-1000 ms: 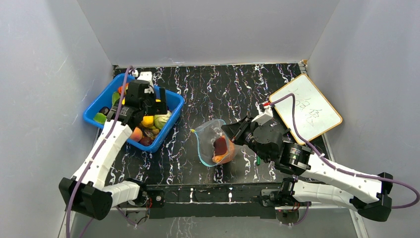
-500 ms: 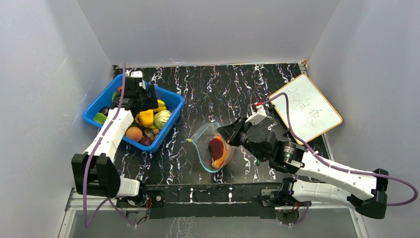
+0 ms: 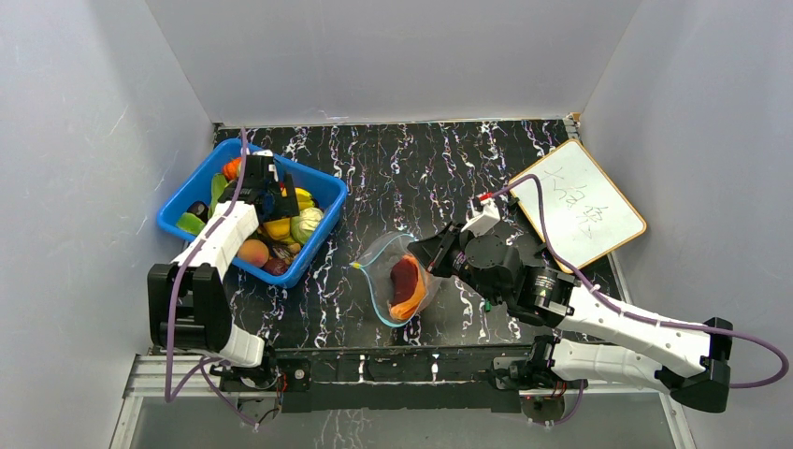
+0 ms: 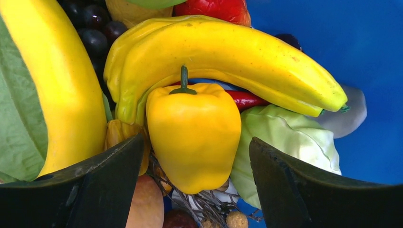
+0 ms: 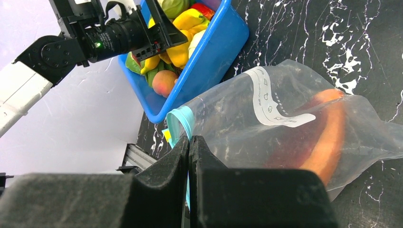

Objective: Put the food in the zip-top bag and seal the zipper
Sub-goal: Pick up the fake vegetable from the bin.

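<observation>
The left pincer (image 4: 195, 142) hung over the blue bin (image 3: 309, 255) with its jaws wide, holding nothing. Directly between its two dark fingers (image 4: 100, 185) sat a yellow pepper (image 4: 192, 137), stem pointing away from the wrist, with a gap on each side. Just beyond the pepper a yellow banana (image 4: 228, 52) arched across. A second banana (image 4: 62, 85) ran along the outside of the left finger, with a green leaf (image 4: 19, 133) past it. A pale cabbage (image 4: 285, 142) lay by the right finger, and a red chili (image 4: 247, 99) peeked out between pepper and cabbage. Dark grapes (image 4: 92, 28) and a red piece (image 4: 216, 9) lay farther out.

The right pincer (image 5: 189, 142) was pressed closed on the mouth edge of the zip-top bag (image 5: 228, 123), nipping it right at the teal zipper (image 5: 183, 121). The bag spread out ahead of its fingertips on the black marbled table (image 3: 421, 168), its mouth gaping. Inside, an orange and dark red food piece (image 5: 328, 137) rested at the end far from the jaws. Behind that arm lay a whiteboard (image 3: 577, 204).
</observation>
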### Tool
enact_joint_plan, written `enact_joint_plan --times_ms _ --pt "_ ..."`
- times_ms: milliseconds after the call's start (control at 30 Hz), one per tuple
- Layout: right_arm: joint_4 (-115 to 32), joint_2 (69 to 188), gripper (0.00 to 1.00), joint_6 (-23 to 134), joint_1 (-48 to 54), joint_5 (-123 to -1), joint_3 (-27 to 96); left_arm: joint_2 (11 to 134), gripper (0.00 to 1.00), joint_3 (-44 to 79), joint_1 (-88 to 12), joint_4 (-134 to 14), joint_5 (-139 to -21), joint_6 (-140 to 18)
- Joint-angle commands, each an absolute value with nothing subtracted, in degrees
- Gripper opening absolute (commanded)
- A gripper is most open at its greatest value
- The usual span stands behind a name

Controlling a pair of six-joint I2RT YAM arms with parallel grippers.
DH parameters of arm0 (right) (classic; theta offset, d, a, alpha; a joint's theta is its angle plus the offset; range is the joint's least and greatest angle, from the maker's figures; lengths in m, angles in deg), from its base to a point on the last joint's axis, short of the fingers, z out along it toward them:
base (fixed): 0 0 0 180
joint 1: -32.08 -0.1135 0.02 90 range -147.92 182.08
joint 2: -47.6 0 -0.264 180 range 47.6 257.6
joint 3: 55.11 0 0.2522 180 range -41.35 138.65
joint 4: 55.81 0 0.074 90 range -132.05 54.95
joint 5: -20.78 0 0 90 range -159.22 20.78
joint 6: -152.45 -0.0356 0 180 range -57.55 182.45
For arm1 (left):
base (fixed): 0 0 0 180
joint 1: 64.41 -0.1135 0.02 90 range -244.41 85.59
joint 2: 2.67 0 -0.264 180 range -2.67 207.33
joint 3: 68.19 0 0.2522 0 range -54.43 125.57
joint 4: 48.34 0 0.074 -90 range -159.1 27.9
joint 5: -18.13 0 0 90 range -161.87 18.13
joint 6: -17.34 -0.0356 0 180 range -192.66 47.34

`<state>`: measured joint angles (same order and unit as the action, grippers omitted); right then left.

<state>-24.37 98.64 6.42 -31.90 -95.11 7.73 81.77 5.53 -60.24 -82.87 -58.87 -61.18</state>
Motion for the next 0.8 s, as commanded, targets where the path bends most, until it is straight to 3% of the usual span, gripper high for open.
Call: enact_joint_plan --times_ms 0,233,400,767 --pt "-28.76 99.06 0.00 5.68 -31.79 -94.77 10.12 83.27 0.78 5.37 -60.77 -81.34 -58.72 -62.06" --pt "-28.66 100.68 0.00 6.80 -31.87 -94.40 12.01 84.16 0.70 5.01 -60.78 -81.63 -59.59 -62.63" --pt "-29.43 100.38 0.00 5.40 -31.82 -93.80 11.00 84.00 0.55 5.49 -60.80 -82.47 -60.53 -63.42" --pt "-28.48 98.31 0.00 4.32 -31.89 -95.05 10.45 79.12 0.46 6.46 -60.80 -85.29 -62.33 -63.29"
